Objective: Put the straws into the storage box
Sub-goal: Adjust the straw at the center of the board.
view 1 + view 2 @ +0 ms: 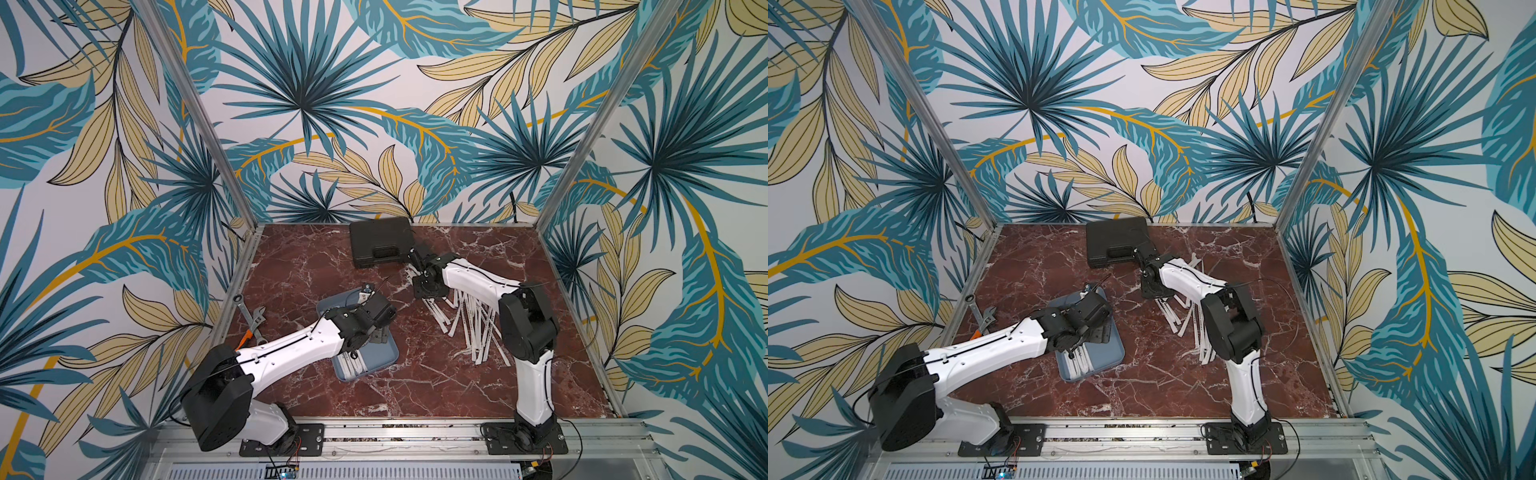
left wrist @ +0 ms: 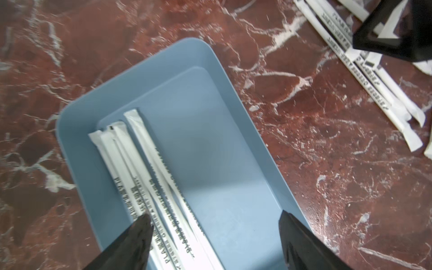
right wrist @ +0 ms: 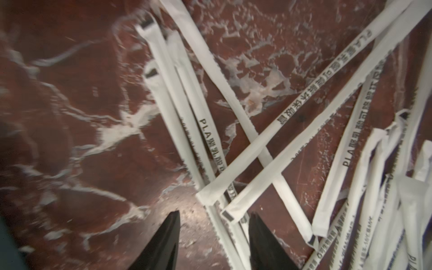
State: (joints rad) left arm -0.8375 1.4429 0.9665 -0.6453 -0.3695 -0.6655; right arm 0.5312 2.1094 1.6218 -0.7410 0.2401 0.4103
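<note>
**Setting:** red-brown, white-veined marble tabletop [image 1: 415, 386], enclosed by walls papered in teal and yellow leaf print.

**Item 1:** thin white paper-wrapped straws with dark print [image 1: 469, 328]. Most lie in a loose, crossed heap on the bare marble beside the right arm, apart from the box. At least 3 are already in it.

**Item 2:** shallow blue-grey plastic storage box with rounded corners [image 1: 382, 357]. It holds those straws lengthwise along 1 side (the rest of the floor is bare).

**Item 3:** left gripper [image 2: 217, 214], above the box, jaws wide apart and holding nothing.

**Item 4:** right gripper [image 3: 215, 217], low over the edge of the heap. Its jaws are partly spread, with straw ends lying between them, and nothing is clamped.

**Hazards (judged):**
- The overlapping straws could come up 2 at a time or drag their neighbours.
- The slick paper may slip from a pinch.
- A skewed straw could ride the rim and tip out.
- The left arm over the box may obstruct delivery.

**Periphery:**
- Black hard case with handle [image 1: 378, 241], shut, contents unseen.
- Metal wrenches [image 1: 251, 316] by the left edge.
</note>
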